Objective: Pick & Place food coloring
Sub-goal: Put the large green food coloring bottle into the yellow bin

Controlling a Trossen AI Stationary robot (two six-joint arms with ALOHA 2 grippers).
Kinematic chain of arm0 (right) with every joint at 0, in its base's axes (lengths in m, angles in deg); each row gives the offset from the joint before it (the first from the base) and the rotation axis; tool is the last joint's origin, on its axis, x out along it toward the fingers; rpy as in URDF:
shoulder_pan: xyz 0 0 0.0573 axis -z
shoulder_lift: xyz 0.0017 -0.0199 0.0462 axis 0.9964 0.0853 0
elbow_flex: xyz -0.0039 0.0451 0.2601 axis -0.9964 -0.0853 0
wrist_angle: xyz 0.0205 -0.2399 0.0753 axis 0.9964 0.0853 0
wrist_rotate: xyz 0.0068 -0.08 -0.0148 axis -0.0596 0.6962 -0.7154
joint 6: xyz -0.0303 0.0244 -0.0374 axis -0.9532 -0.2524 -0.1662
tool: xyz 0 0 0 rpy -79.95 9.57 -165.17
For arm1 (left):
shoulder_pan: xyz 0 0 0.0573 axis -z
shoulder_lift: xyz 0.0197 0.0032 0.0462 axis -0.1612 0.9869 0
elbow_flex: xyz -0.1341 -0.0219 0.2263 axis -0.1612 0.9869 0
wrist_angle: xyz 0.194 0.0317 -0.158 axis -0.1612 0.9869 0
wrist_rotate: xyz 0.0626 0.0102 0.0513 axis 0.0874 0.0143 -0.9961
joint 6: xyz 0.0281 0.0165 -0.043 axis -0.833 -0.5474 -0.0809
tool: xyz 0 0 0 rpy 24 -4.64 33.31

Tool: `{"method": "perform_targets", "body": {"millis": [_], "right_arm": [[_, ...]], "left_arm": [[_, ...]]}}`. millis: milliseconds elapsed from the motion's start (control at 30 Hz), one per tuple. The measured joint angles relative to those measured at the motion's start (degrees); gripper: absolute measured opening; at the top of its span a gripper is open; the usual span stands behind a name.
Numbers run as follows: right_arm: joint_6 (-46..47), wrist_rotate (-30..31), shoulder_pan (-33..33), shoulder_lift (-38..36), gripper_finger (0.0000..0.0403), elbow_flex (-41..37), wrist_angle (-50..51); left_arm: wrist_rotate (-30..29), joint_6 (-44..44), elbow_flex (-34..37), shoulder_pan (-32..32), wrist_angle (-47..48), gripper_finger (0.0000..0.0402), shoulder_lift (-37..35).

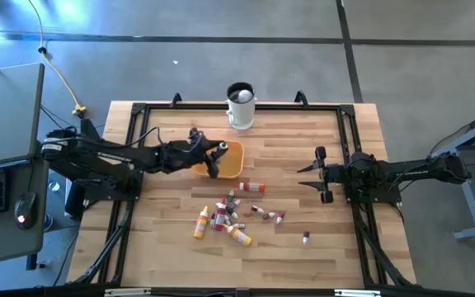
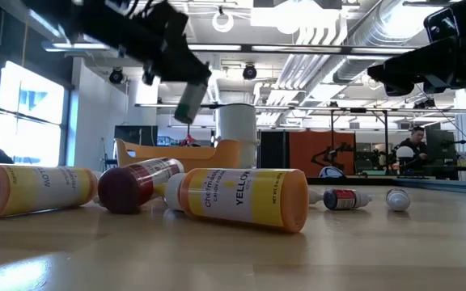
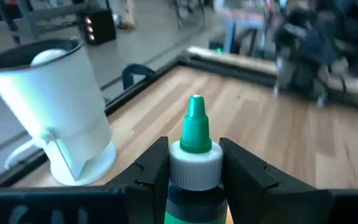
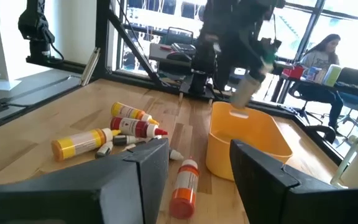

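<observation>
the left gripper [image 1: 214, 158] hangs over the orange bowl [image 1: 231, 162], its jaws pinching a green-capped bottle [image 3: 195, 163] by the neck; in the low view that bottle [image 2: 190, 101] hangs tilted in the air above the bowl's rim. the white mug [image 1: 241, 106] stands just beyond the bowl at the far edge of the desk [image 1: 163, 247], with something pale inside it.

the rest of the food coloring lies loose on the desk nearer the front. one orange-capped bottle [image 1: 251, 187] rests on its side just beside the bowl. a tight cluster of yellow and red bottles [image 1: 219, 218] lies farther forward, several touching or overlapping. a few small ones [image 1: 270, 215] are scattered to the right of it, and one tiny bottle [image 1: 306, 239] lies apart toward the right front. close to the low camera, a yellow bottle [image 2: 241, 198] and a dark red one [image 2: 136, 183] lie across the view of the bowl.

the right gripper [image 1: 319, 174] waits above the desk's right side, well apart from the bottles, its jaws spread and holding nothing.

a person [image 4: 324, 53] sits at a table in the room behind.
</observation>
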Motion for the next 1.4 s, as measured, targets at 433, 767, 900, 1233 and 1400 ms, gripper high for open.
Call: {"method": "perform_targets", "body": {"millis": [433, 767, 900, 1233, 1400], "right_arm": [[0.0, 0.0, 0.0, 0.02, 0.0165, -0.02, -0.05], [0.02, 0.0, -0.02, 0.01, 0.0165, -0.02, -0.33], [0.02, 0.0, 0.0, 0.0, 0.0165, -0.02, -0.33], [0.0, -0.02, 0.0, 0.02, 0.0165, 0.0, -0.44], [0.0, -0.02, 0.0, 0.0, 0.0165, -0.02, -0.44]], "left_arm": [[-0.3, 2.47, 7.74, -1.42, -12.05, 0.0116, 10.43], [-0.78, -1.99, 7.65, -1.42, -34.1, 0.0117, 21.68], [-1.1, -3.21, 6.12, -1.44, -36.12, 0.0117, 25.21], [-3.95, -3.27, -2.77, -1.44, -36.54, 0.0117, 35.54], [-4.52, -3.68, -5.52, -1.44, -34.82, 0.0118, 36.74]]}}
